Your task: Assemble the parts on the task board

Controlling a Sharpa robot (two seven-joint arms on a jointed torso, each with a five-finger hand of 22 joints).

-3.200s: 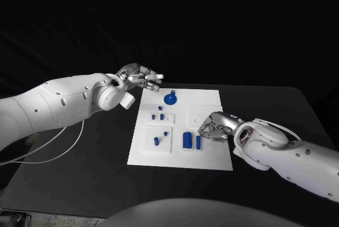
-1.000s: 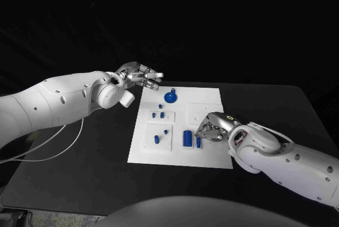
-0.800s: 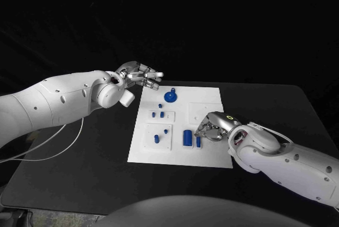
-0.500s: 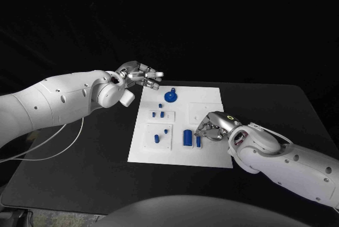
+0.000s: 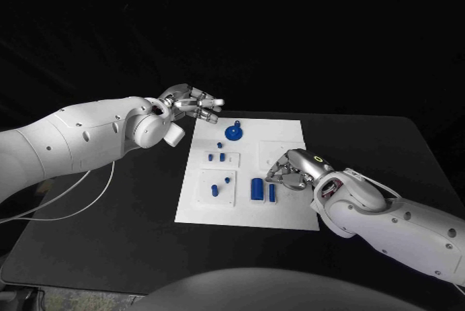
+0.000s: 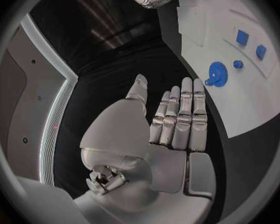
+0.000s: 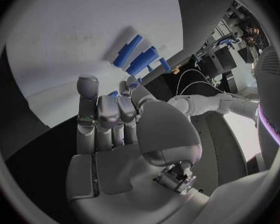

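The white task board (image 5: 291, 210) lies in the middle of the table. A blue gear with a knob (image 5: 234, 133) stands near the board's far edge, and small blue pegs (image 5: 222, 159) stand below it. Two long blue parts (image 5: 257, 189) lie side by side near the board's middle. My right hand (image 5: 293, 169) hovers just right of them, fingers curled closed and holding nothing. In the right wrist view its fingers (image 7: 105, 114) point at the long parts (image 7: 135, 56). My left hand (image 5: 192, 103) hangs beyond the board's far left corner, empty, fingers stretched out (image 6: 180, 119) near the gear (image 6: 217, 74).
Two more small blue pegs (image 5: 215, 189) sit on a raised square at the board's left side. A white cable (image 5: 78, 203) trails over the black table at the left. Bare black tabletop (image 5: 107, 257) surrounds the board.
My right hand has drawn back a little from the long blue parts, toward the far side of the board. The left hand and the parts have not moved.
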